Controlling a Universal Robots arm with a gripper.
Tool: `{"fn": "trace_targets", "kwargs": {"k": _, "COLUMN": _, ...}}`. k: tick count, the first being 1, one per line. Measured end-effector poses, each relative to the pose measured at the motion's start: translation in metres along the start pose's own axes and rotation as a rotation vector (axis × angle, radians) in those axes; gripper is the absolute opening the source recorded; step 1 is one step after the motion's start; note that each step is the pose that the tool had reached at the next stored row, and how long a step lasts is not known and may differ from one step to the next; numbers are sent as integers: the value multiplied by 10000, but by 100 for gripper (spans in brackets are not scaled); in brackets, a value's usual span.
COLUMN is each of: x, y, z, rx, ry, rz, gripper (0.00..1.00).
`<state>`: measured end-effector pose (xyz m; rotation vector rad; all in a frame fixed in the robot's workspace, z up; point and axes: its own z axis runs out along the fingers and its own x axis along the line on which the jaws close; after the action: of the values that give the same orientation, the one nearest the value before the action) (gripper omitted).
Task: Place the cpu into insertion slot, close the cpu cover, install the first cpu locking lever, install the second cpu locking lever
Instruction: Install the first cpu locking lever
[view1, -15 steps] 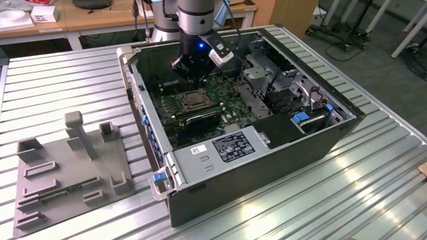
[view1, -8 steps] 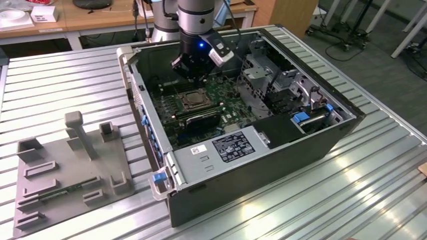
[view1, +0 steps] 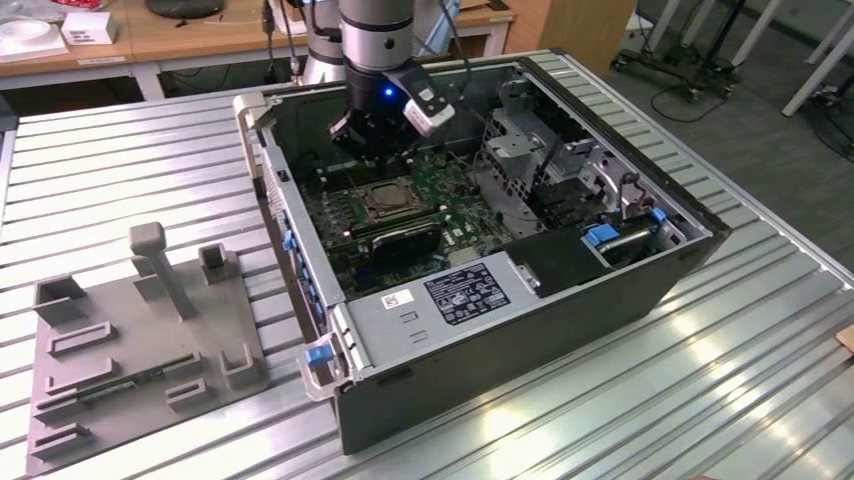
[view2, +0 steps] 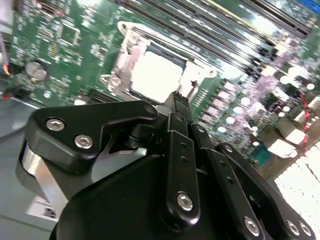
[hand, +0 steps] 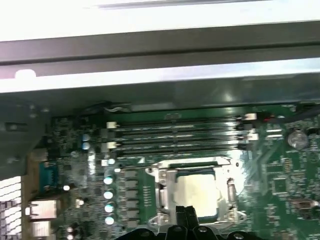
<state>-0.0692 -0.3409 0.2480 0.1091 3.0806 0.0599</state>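
A big black computer case (view1: 561, 320) lies open on the metal bench (view1: 747, 380). The arm (view1: 380, 40) comes down from the upper middle of the exterior view into the case. Its fingers (view1: 378, 155) hang just above the green board (view1: 454, 190), a little higher in the frame than the insertion slot (view1: 360, 202).

The cpu (view1: 388, 197) sits in that slot, near the middle of the exterior view. In both wrist views it shows as a pale square (hand: 197, 192) (view2: 157, 75). The shiny cpu cover (hand: 192, 167) looks to lie flat around it like a frame.

In both wrist views the fingers (hand: 181, 216) (view2: 176, 100) are pressed tight together with nothing between them. Their tips are near the edge of the cpu; whether they touch the cover is hard to tell.

Long dark memory slots (hand: 175, 135) run just beside the cpu slot.

A grey tray (view1: 134, 350) with little posts rests on the bench at the exterior view's lower left, well apart from the case
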Motion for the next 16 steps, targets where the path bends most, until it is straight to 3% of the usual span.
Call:
{"fn": "trace_targets", "kwargs": {"k": 8, "x": 253, "y": -18, "z": -7, "rx": 0, "ry": -4, "rz": 1, "gripper": 10}}
{"fn": "trace_targets", "kwargs": {"k": 16, "x": 271, "y": -19, "z": -8, "rx": 0, "ry": -4, "rz": 1, "gripper": 10}}
